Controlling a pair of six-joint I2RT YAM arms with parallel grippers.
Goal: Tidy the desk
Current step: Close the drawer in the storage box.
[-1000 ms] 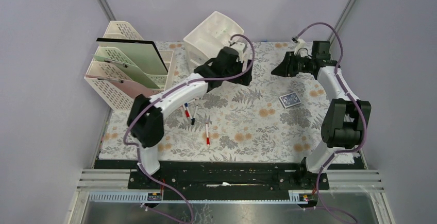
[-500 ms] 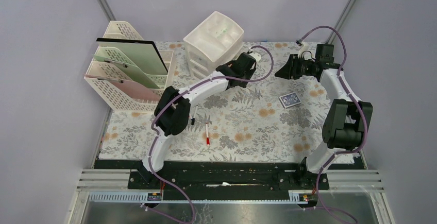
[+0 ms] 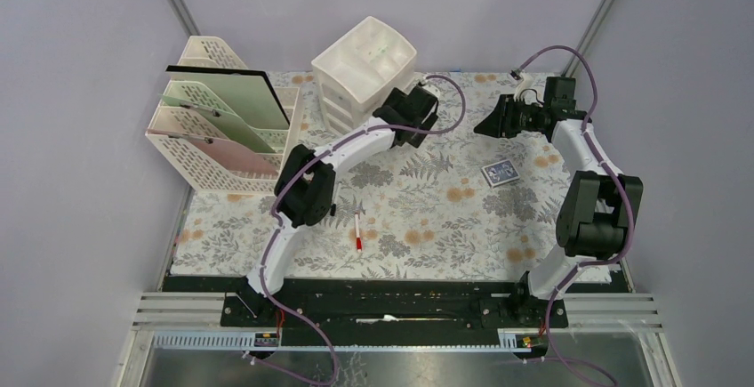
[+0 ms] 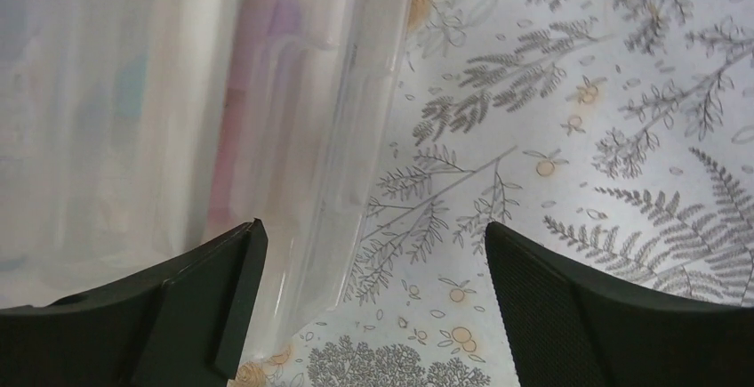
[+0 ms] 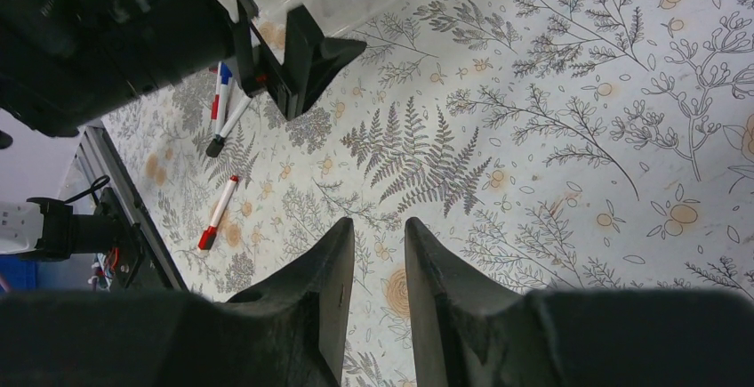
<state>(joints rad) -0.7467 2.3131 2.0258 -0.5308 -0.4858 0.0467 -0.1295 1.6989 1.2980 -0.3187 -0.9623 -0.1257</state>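
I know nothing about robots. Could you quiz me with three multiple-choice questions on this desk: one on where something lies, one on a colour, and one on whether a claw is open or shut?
1. Where is the small blue box?
A on the floor
B flat on the desk
C on a shelf

2. What colour is the cap of the lone marker mid-desk?
A green
B yellow
C red

3. The left gripper is:
A wide open, holding nothing
B shut on a marker
C shut on the box

Answers:
1 B: it lies on the patterned cloth.
2 C: its near end is red.
3 A: its fingers stand far apart and clamp nothing.
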